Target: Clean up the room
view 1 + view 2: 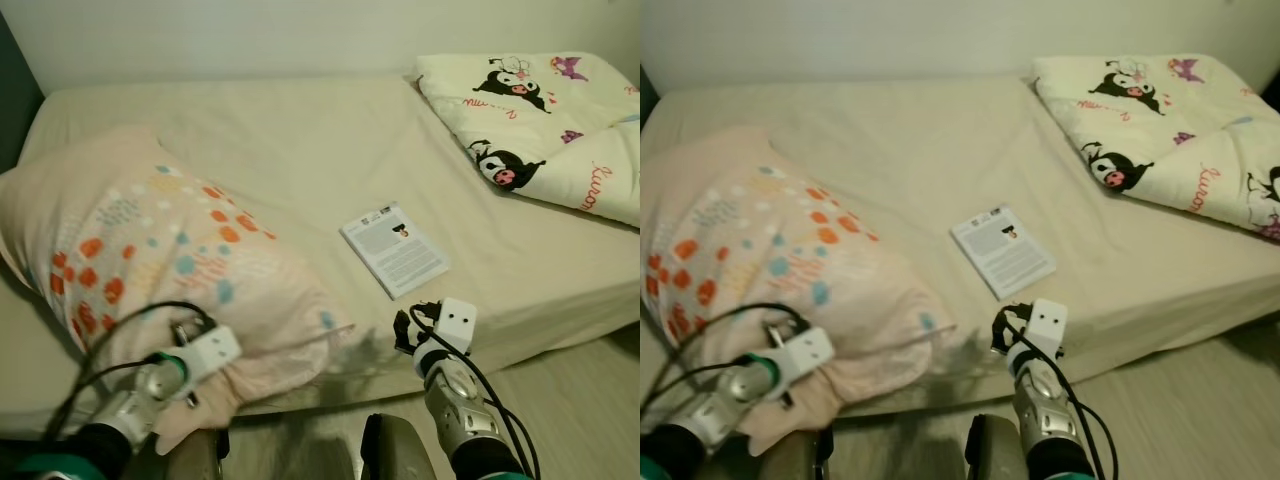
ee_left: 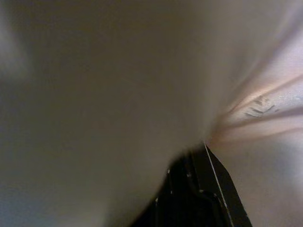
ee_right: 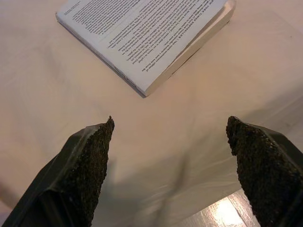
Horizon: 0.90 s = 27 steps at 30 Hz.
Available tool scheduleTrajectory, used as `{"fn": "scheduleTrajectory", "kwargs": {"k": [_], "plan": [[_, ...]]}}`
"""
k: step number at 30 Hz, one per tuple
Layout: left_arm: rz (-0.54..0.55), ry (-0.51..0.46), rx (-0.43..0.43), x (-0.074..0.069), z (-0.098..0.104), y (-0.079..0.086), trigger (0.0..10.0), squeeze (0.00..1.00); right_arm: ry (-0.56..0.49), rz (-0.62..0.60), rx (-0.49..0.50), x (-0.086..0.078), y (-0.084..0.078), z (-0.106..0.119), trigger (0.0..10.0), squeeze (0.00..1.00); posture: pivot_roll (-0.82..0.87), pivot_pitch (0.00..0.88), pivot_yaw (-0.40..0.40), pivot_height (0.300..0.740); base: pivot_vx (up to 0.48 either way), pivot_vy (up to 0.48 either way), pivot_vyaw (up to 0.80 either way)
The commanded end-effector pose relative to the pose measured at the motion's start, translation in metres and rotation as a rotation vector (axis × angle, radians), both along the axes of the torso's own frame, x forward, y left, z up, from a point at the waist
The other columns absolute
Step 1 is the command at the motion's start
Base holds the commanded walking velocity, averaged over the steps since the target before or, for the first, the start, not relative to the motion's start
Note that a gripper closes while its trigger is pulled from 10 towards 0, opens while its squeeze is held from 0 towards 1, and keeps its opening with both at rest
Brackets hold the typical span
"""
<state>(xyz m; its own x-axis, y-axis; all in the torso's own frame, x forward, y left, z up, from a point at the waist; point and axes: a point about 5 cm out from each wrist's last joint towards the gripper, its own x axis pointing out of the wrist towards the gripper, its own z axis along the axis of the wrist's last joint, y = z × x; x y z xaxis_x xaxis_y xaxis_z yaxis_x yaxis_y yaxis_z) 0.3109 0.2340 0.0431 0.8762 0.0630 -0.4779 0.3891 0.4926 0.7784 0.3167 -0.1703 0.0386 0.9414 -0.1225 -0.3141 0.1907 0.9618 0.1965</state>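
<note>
Right end effector (image 3: pixel 170 125) open near book (image 3: pixel 147 35); left end effector (image 1: pixel 190 345) seemingly against pillow (image 1: pixel 150 260).

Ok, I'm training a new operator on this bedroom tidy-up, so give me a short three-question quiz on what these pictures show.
1. True or false: the book lies closed on the bed, back cover up.
2. Which gripper has its fingers spread wide, short of the book? A) left gripper B) right gripper C) both
3. Fill in: the left gripper is pressed against the ____ with coloured spots.

Key
1. True: it lies flat on the sheet, its printed back cover up.
2. B: the right gripper is open at the bed's near edge, the book just ahead of its fingertips.
3. Pillow; its fabric hides whether the left fingers are open or shut.
</note>
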Motion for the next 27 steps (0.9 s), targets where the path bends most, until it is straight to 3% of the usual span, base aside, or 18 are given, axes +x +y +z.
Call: {"fn": "scheduleTrajectory", "kwargs": {"k": [1, 3, 5, 9, 10, 13, 15, 16, 18, 20, 27], "plan": [[0.099, -0.069, 0.090, 0.002, 0.012, 0.030, 0.0, 0.00, 0.005, 0.007, -0.007, -0.002, 0.000, -0.002, 10.0, 0.00, 0.15, 0.041, -0.024, 0.570, 0.000, 0.000, 0.00], [0.112, -0.085, 0.113, 0.003, 0.016, 0.037, 0.0, 0.00, 0.004, 0.007, -0.007, -0.002, 0.000, -0.002, 10.0, 0.00, 0.15, 0.041, -0.024, 0.570, 0.000, 0.000, 0.00], [0.139, -0.088, 0.178, 0.003, 0.026, 0.058, 0.0, 0.00, 0.007, 0.003, -0.001, -0.004, 0.001, -0.005, 10.0, 0.00, 0.16, 0.049, -0.011, 0.570, 0.000, 0.000, 0.00], [0.151, -0.086, 0.206, 0.002, 0.030, 0.068, 0.0, 0.00, 0.011, -0.001, 0.005, -0.006, 0.003, -0.006, 10.0, 0.00, 0.16, 0.049, -0.011, 0.570, 0.000, 0.000, 0.00], [0.175, -0.084, 0.240, -0.001, 0.035, 0.081, 0.0, 0.00, 0.015, -0.002, 0.009, -0.008, 0.005, -0.009, 10.0, 0.00, 0.17, 0.049, -0.006, 0.570, 0.000, 0.000, 0.00], [0.175, -0.084, 0.240, -0.001, 0.035, 0.081, 0.0, 0.00, 0.015, -0.002, 0.009, -0.008, 0.005, -0.009, 10.0, 0.00, 0.17, 0.049, -0.006, 0.570, 0.000, 0.000, 0.00], [0.225, -0.100, 0.315, -0.006, 0.048, 0.108, 0.0, 0.00, 0.022, -0.001, 0.018, -0.011, 0.009, -0.012, 10.0, 0.00, 0.17, 0.049, -0.004, 0.570, 0.000, 0.000, 0.00], [0.225, -0.100, 0.315, -0.006, 0.048, 0.108, 0.0, 0.00, 0.022, -0.001, 0.018, -0.011, 0.009, -0.012, 10.0, 0.00, 0.17, 0.049, -0.004, 0.570, 0.000, 0.000, 0.00], [0.261, -0.120, 0.369, -0.009, 0.060, 0.125, 0.0, 0.00, 0.024, 0.002, 0.024, -0.010, 0.011, -0.012, 10.0, 0.00, 0.17, 0.049, -0.004, 0.570, 0.000, 0.000, 0.00], [0.280, -0.130, 0.390, -0.009, 0.066, 0.131, 0.0, 0.00, 0.023, 0.005, 0.026, -0.009, 0.011, -0.011, 10.0, 0.00, 0.17, 0.049, -0.004, 0.570, 0.000, 0.000, 0.00], [0.273, -0.128, 0.380, -0.009, 0.066, 0.131, 0.0, 0.00, 0.022, 0.007, 0.026, -0.009, 0.011, -0.011, 10.0, 0.00, 0.17, 0.051, -0.003, 0.570, 0.000, 0.000, 0.00]]}}
